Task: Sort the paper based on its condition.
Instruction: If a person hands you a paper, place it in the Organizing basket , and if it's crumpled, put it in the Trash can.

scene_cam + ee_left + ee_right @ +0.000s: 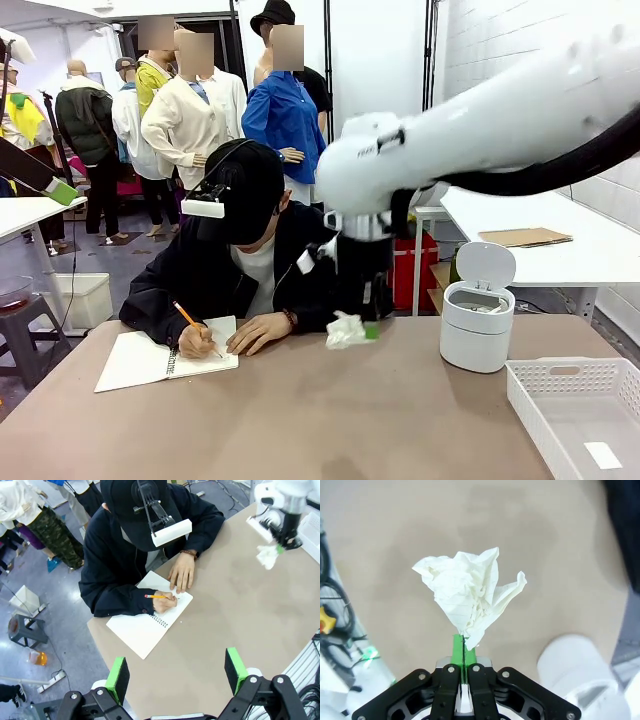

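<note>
right end effector pinching crumpled paper wad by one thin edge | looks light, soft, springy; a grip deeper in the bulk seems safer | left end effector spread

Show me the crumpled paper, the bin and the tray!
paper (470, 592), right wrist view, its crumpled middle.
bin (475, 345), front view, its round side.
tray (570, 372), front view, its far wall.

Front view across table toward person; left wrist high overhead, right wrist close above it.
</note>
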Controlling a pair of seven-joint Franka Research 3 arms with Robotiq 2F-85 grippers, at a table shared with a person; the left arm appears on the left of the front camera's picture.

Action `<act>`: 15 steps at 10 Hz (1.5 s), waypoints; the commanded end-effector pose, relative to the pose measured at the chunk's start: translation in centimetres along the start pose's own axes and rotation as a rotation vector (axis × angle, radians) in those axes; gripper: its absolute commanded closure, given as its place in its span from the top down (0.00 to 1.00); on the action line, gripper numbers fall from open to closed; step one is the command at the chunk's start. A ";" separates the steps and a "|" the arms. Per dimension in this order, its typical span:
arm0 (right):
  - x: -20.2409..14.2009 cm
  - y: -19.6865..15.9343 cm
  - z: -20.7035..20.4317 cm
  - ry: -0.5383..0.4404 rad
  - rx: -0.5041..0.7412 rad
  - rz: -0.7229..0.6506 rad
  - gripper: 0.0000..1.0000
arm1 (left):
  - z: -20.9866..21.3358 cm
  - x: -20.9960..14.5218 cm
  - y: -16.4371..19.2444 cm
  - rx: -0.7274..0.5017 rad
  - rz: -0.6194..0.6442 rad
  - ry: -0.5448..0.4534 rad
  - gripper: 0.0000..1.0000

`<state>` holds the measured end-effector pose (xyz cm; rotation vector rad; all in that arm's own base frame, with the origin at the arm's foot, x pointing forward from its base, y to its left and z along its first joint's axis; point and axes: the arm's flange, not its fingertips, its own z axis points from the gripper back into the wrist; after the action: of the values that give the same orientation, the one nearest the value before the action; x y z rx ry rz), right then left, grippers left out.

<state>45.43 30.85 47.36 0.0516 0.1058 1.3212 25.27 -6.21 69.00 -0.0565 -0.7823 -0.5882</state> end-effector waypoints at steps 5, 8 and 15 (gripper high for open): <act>-11.0 -4.2 6.4 0.101 -0.072 -0.556 0.00 | 0.0 0.0 0.0 -0.001 0.003 -0.001 1.00; -14.9 -10.4 7.0 0.076 -0.081 -0.718 0.00 | 0.0 0.0 0.0 -0.001 0.003 -0.001 1.00; -17.6 -14.3 5.8 0.083 -0.078 -0.787 0.34 | 0.0 0.0 0.0 -0.001 0.003 -0.001 1.00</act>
<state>55.53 10.54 52.69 -0.1033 0.1260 0.5309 25.27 -6.19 69.00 -0.0572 -0.7824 -0.5882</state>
